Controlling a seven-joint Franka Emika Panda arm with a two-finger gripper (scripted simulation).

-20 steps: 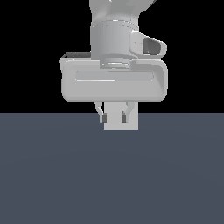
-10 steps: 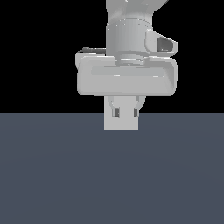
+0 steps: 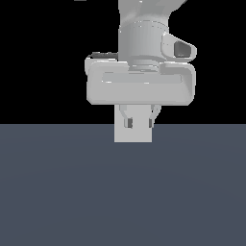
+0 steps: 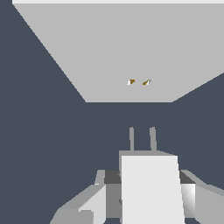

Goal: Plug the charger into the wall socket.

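Gripper [image 3: 140,122]: clamped on the charger [image 4: 151,188].
Prongs [image 4: 142,138]: two, pointing at the socket [image 4: 127,52], apart from it.
Socket slots [image 4: 139,82]: two.
Writing: none legible.

Sliding toward the exterior view's right across the front of the wall socket [image 3: 133,135], taking the gripper [image 3: 140,123] from slightly left of the socket's middle to slightly right of it. Easing off: covering most of that sideways shift in the first half-second, and hardly any since. Shrinking a little in the exterior view, so drawing away from that camera and closer to the socket. Riding somewhat higher against the socket's face, with the fingertips ending further above its lower edge than a second ago. Carrying the clamped charger [image 4: 151,188] along throughout.
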